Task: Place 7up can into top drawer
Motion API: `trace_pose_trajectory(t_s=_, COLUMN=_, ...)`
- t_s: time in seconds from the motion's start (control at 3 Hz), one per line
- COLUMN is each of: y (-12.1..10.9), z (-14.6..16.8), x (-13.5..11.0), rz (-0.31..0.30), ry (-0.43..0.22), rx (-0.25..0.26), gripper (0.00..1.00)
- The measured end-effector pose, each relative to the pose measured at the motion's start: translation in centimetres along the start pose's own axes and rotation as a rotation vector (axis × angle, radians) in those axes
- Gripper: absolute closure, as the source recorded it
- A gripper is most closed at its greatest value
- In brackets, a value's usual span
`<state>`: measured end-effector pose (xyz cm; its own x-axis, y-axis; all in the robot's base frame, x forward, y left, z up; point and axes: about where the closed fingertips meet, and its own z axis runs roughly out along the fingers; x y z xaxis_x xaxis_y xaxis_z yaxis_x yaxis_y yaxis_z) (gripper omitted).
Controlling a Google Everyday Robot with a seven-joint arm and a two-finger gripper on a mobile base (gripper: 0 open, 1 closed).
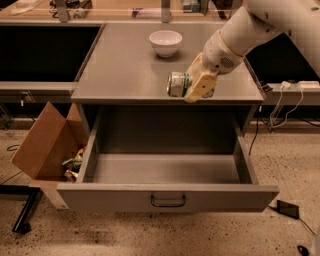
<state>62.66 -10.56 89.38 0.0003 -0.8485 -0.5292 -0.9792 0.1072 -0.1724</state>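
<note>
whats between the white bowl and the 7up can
Only bare countertop, in the camera view; the gripper grips the 7up can near the front edge.

The gripper (192,86), over the table's (125,75) near edge, clasps the can (175,84) and hides part of it. The arm (250,30) runs out past the top and right edges. Clutter in the box (40,145), at left, is too small to tell. Things on the far counter (115,10) are cut off at the top.
</note>
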Motion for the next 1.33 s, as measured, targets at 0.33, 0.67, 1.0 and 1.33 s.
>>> trace_pose_trajectory(t_s=0.33, y=1.5, z=1.3, x=1.1, rz=0.013, ry=0.022, rx=-0.04, gripper=1.0)
trace_pose_trajectory(t_s=0.67, y=1.5, z=1.3, x=1.1, rz=0.013, ry=0.021, rx=-0.039, gripper=1.0)
trace_pose_trajectory(t_s=1.0, y=2.3, z=2.8, x=1.5, rz=0.017, ry=0.034, rx=-0.072, gripper=1.0)
trace_pose_trajectory(t_s=1.33, y=4.3, z=5.0, x=3.0, rz=0.025, ry=0.048, rx=-0.079, gripper=1.0)
